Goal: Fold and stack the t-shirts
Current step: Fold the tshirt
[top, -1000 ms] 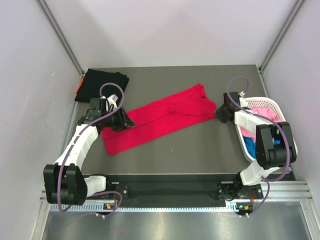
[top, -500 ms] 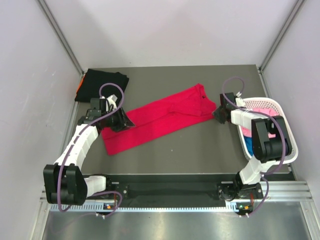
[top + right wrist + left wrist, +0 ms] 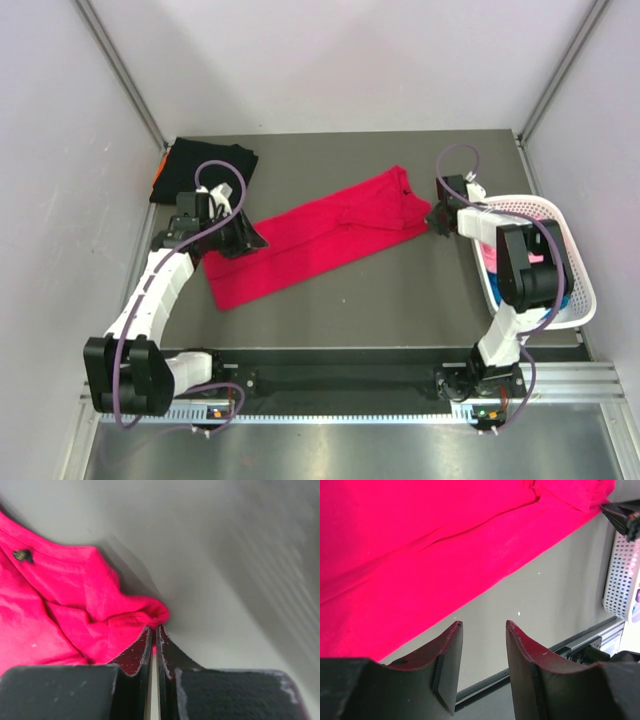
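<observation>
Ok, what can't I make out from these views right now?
Right tool, right wrist view: shut at the edge of the bright red cloth t-shirt; its own fingertips hide whether cloth is caught.
White plastic lattice basket, top view: the right arm covers most of its inside, so the contents cannot be counted.
Orange cloth, top view: the black cloth t-shirt lies over it; only an edge shows.
</observation>
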### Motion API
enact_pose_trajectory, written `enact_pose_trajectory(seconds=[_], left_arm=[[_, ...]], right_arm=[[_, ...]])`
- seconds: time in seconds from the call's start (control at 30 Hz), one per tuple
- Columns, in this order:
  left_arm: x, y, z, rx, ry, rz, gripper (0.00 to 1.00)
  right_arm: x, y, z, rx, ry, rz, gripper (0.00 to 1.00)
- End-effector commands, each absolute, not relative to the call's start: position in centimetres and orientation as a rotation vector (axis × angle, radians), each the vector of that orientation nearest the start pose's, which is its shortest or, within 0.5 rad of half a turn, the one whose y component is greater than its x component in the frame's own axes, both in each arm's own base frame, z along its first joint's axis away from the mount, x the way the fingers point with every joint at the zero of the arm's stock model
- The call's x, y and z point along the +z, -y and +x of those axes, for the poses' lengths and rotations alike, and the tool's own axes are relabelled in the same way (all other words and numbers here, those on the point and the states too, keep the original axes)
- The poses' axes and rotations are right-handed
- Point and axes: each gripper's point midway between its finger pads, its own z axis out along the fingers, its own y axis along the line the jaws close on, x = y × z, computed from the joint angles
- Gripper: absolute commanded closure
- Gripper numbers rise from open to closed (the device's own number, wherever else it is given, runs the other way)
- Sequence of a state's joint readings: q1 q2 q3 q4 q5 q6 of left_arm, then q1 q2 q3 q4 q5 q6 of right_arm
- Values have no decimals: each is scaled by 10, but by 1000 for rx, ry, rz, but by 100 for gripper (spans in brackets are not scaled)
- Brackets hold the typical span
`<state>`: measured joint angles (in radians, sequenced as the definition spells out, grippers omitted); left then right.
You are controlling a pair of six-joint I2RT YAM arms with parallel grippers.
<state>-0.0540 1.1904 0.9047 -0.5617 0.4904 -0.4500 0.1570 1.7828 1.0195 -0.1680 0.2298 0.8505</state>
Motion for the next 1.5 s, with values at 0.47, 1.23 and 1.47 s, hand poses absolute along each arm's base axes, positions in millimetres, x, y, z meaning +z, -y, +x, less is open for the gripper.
enact_pose_trajectory(seconds=[0.47, 1.23, 1.47], left_arm=[[176, 108, 294, -769, -2409, -236, 55], [66, 89, 333, -485, -2727, -179, 52], [54, 89, 340, -471, -2774, -165, 56]], right_arm=[[44, 2, 534, 119, -2192, 897, 100], [114, 30, 571, 297, -2132, 889, 73], [152, 18, 544, 360, -2101, 852, 71]])
